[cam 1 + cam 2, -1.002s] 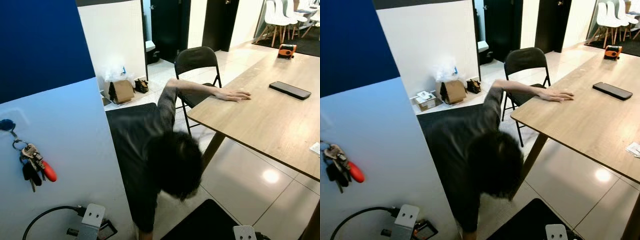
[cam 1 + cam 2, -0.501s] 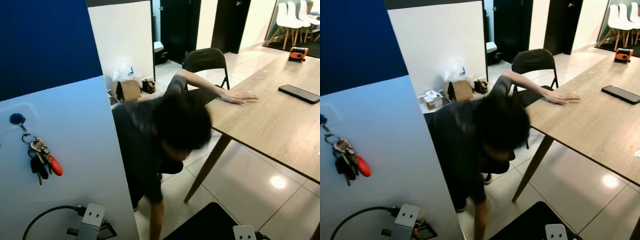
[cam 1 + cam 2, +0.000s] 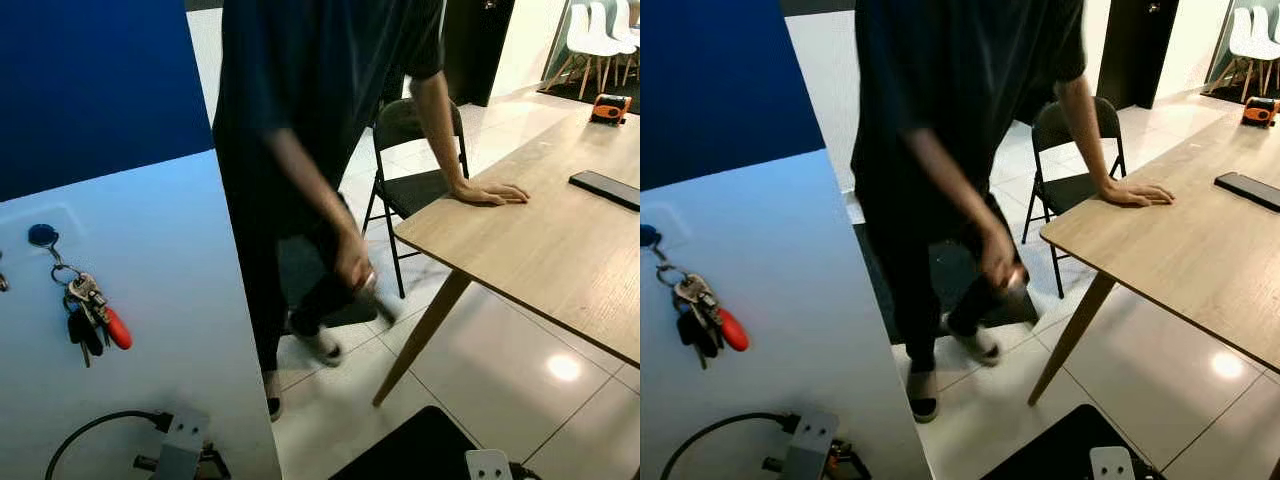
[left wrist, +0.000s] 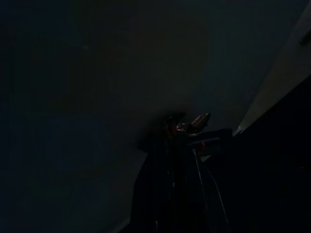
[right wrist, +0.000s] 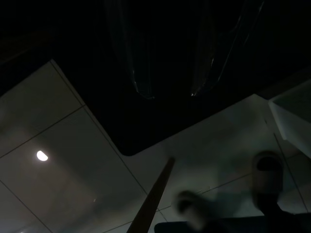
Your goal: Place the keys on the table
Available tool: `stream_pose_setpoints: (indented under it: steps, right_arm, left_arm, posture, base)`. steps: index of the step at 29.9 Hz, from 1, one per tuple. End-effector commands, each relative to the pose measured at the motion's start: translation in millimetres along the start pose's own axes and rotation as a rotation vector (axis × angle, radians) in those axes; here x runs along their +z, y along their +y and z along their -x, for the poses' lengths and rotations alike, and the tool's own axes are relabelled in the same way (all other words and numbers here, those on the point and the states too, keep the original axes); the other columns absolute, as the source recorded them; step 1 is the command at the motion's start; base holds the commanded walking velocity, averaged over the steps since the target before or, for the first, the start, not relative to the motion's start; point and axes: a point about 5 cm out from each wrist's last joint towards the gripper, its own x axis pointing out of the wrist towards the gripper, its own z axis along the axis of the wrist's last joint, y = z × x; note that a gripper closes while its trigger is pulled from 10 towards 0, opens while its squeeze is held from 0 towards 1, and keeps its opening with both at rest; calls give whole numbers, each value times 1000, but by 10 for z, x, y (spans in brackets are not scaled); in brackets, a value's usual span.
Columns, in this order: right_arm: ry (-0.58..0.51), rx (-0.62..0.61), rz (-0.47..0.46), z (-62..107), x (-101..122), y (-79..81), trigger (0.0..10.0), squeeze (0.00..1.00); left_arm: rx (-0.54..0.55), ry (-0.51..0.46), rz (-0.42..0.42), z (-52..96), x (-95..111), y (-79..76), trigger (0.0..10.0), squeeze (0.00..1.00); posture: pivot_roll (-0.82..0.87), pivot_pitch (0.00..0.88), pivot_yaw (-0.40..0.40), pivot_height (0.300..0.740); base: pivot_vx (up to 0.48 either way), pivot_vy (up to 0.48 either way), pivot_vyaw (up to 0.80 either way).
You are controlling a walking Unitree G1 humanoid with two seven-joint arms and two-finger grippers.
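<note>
A bunch of keys [image 3: 90,322] with a red fob hangs from a blue hook [image 3: 42,236] on the white panel at my left. The wooden table [image 3: 545,245] stands to the right. My left arm [image 3: 178,450] hangs low beneath the keys; the dark left wrist view picks out a faint metallic glint of the keys [image 4: 187,123]. At the bottom right edge sits my right arm [image 3: 488,466]. The right gripper [image 5: 170,94] points down at the floor, open with nothing between its fingers.
A person in dark clothes stands between panel and table, one hand [image 3: 490,192] flat on the table corner, the other hand [image 3: 352,268] blurred. A black folding chair [image 3: 412,125] stands behind. A phone [image 3: 606,188] and an orange object [image 3: 610,107] lie on the table. A black mat [image 3: 420,450] covers the floor.
The person has risen from bending low to standing upright, one hand still on the table. The keys still hang on the hook. The camera has shifted a little.
</note>
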Motion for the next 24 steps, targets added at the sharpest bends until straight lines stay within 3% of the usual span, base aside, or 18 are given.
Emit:
stream_pose_setpoints:
  steps: [1, 15, 18, 24]
  right_arm:
    - [25, 1, -2, 31, -66, 19, 10000, 0]
    - [24, 3, 1, 30, -64, 20, 10000, 0]
    - [26, 6, 3, 30, -67, 23, 10000, 0]
    - [32, 14, 10, 33, -76, 22, 10000, 0]
  left_arm:
    - [7, 27, 3, 29, -80, -13, 10000, 0]
    - [19, 46, 32, 43, -122, 7, 10000, 0]
    - [49, 113, 61, 74, -258, 101, 10000, 0]
    - [46, 200, 38, 197, -495, 194, 10000, 0]
  posture:
    - [40, 117, 71, 740]
    - [42, 117, 70, 740]
    - [42, 117, 70, 740]
    - [64, 121, 59, 740]
  base:
    - [0, 0, 0]
    - [0, 0, 0]
    - [0, 0, 0]
    - [0, 0, 0]
